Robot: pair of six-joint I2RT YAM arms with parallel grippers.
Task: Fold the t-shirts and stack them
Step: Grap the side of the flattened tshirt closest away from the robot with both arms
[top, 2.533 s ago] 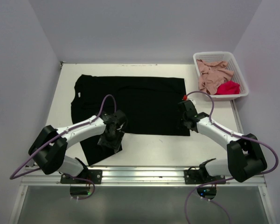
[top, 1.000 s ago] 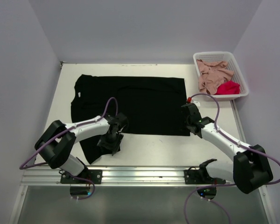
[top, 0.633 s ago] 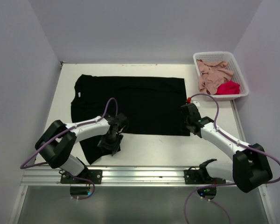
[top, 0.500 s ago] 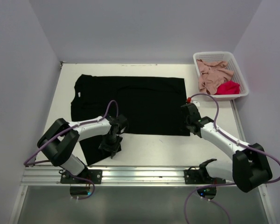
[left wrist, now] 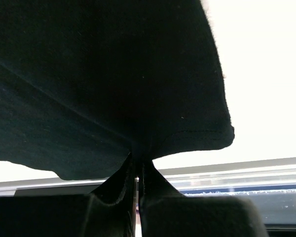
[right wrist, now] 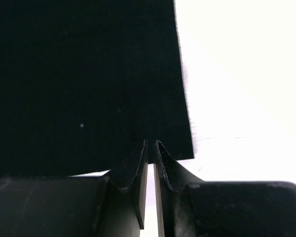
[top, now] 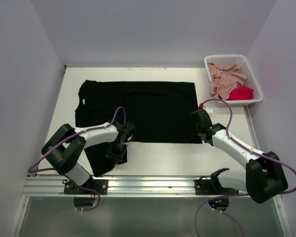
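The black t-shirt point(top: 148, 108) lies spread flat across the table, with a sleeve flap reaching toward the near left. My left gripper point(top: 116, 152) sits on that flap's edge. In the left wrist view its jaws point(left wrist: 137, 159) are shut on a pinch of black cloth point(left wrist: 103, 74) that puckers up between them. My right gripper point(top: 202, 134) is at the shirt's near right corner. In the right wrist view it point(right wrist: 151, 144) is closed to a thin slit on the hem of the black cloth point(right wrist: 79, 74). A dusty pink t-shirt point(top: 223, 78) and a red t-shirt point(top: 241, 92) lie crumpled in the basket.
The white lattice basket point(top: 226, 57) stands at the back right corner of the table. A metal rail point(top: 153, 185) runs along the near edge by the arm bases. Walls close in the table on the left, back and right.
The left gripper has shifted slightly along the sleeve flap and closed on the cloth. The right gripper has stayed at the near right corner, its jaws a little tighter.
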